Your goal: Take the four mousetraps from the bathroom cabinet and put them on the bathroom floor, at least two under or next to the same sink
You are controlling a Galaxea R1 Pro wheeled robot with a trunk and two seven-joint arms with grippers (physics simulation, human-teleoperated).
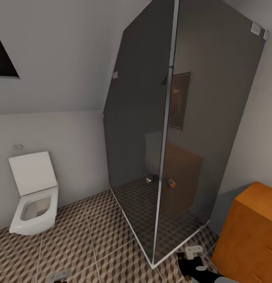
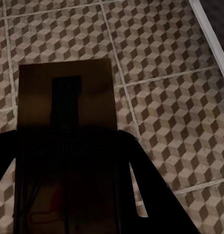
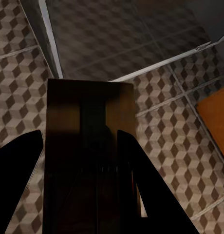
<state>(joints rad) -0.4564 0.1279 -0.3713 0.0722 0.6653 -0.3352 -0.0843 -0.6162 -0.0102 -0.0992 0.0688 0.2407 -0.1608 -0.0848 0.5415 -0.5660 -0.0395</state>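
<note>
In the left wrist view a flat wooden mousetrap with a dark metal part lies between the dark fingers of my left gripper, which is shut on it above the bathroom floor. My right gripper is likewise shut on a second mousetrap, held over the tiles by the shower's corner. The orange-brown cabinet stands at the lower right of the head view, and its edge shows beside the right gripper. The sink is out of view.
A tall dark-glass shower enclosure with a pale base rail fills the middle, close to my right arm. A white toilet with its lid up hangs on the left wall. Cube-patterned floor lies open between toilet and shower.
</note>
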